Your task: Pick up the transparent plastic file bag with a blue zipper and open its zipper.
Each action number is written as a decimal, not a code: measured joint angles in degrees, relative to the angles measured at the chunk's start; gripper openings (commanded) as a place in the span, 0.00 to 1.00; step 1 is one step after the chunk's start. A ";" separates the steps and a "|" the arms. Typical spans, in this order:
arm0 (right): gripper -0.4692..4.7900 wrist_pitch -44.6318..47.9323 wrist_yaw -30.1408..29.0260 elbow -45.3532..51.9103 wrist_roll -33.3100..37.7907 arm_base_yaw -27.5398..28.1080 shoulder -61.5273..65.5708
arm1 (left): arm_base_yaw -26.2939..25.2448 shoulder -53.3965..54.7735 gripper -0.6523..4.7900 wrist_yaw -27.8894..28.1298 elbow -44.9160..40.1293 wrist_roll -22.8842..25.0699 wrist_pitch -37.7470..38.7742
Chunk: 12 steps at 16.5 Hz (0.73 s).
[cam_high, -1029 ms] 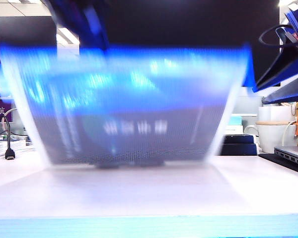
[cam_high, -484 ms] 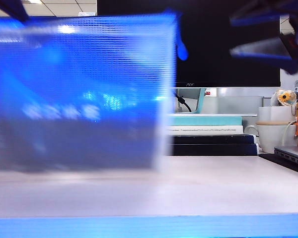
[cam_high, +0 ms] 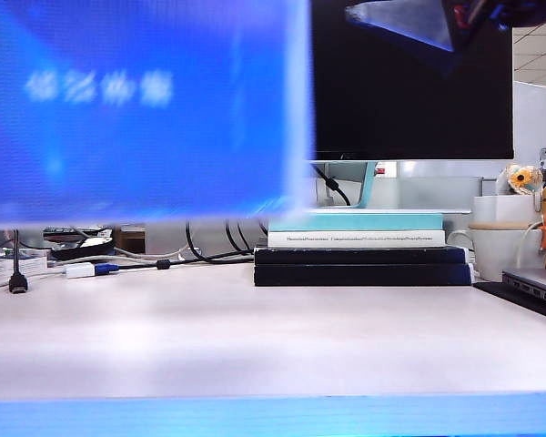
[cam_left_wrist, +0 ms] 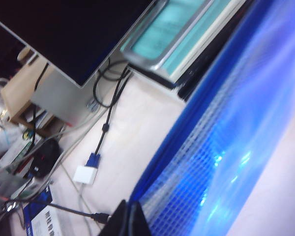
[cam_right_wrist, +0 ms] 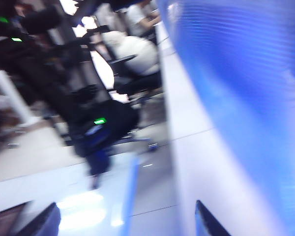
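Above table | my left gripper pinches file bag, right gripper spread, empty | one-corner hold may slip.

This is an office — a desk setup in a larger shared workroom. A wide dark monitor stands at the back of a pale table, with cables trailing beneath it and a white adapter lying on the tabletop. A stack of books sits in front of the screen, a white mug and the corner of a laptop at the right. Ceiling panel lights show overhead, and the right wrist view catches rolling office chairs on a glossy tiled floor — though blurred.
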<state>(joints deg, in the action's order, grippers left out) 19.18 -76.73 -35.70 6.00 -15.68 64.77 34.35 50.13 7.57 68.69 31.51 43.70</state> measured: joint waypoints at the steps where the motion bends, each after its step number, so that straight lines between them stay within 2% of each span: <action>1: 0.76 1.25 1.38 0.00 -0.11 0.15 0.00 | 0.04 0.02 0.11 -1.07 1.49 0.04 1.62; 3: 0.76 3.13 3.52 0.00 -0.35 0.28 0.00 | 0.04 -0.07 0.11 -3.23 3.65 0.07 4.76; 7: 0.76 5.79 3.63 0.00 -0.52 0.28 0.00 | 0.04 0.00 0.11 -5.88 4.09 -0.04 10.14; 10: 0.75 6.95 3.63 0.00 -0.26 0.28 0.00 | 0.02 0.02 0.11 -9.38 4.07 -1.79 9.77; 11: 0.71 7.10 3.63 0.00 -0.15 0.28 0.00 | 0.02 0.02 0.11 -9.70 4.07 -2.21 9.03; 12: 0.71 7.10 3.58 0.00 0.74 0.28 0.00 | 0.02 0.04 0.11 -10.78 4.07 -2.84 7.63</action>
<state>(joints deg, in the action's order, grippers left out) 26.28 -73.14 -35.70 6.74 -15.40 64.77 34.37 50.17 -3.20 72.75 28.67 51.33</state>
